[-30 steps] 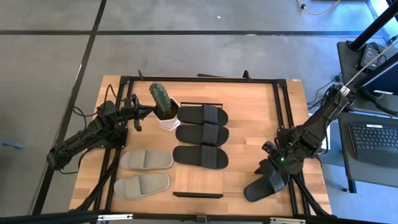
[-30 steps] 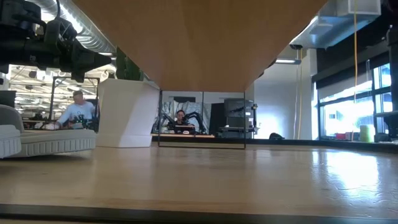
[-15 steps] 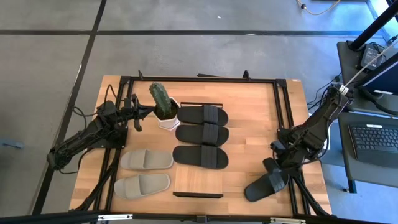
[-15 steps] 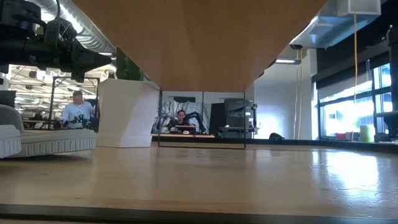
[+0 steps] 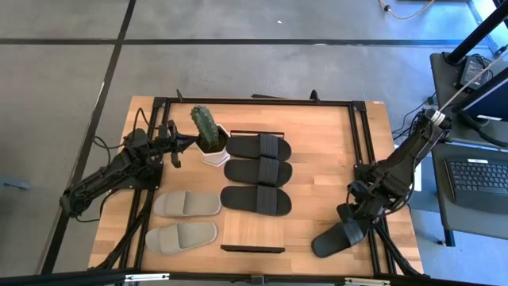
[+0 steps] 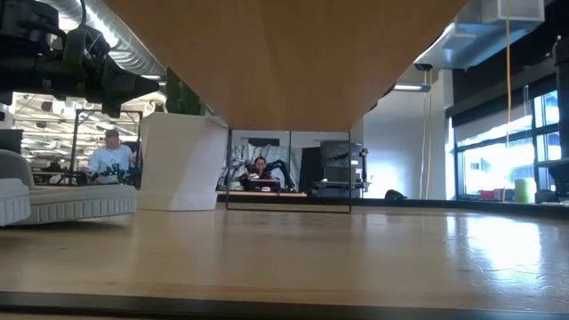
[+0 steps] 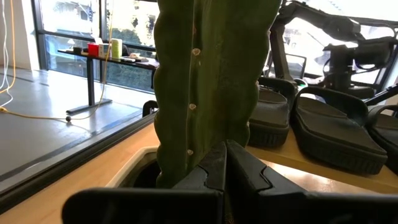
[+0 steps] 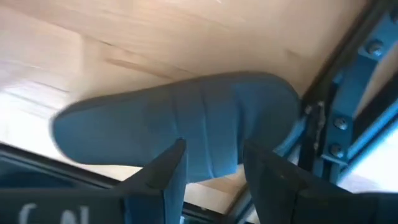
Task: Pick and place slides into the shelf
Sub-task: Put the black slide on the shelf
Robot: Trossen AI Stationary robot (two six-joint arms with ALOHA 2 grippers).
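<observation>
While right gripper (image 5: 352, 216) is hovering part-open, gripping nothing, black slide (image 5: 340, 236) is lying just beside at its 7 o'clock, long axis running 2–8 o'clock. Shelf (image 5: 252, 233) is sitting well apart at 9 o'clock. Left gripper (image 5: 174, 146) is idling closed by cactus (image 5: 205, 127).

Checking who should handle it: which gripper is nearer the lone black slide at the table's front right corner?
Right. The right gripper is hovering by the lone black slide, fingers higher than it. The left gripper waits across the table beside the cactus.
</observation>
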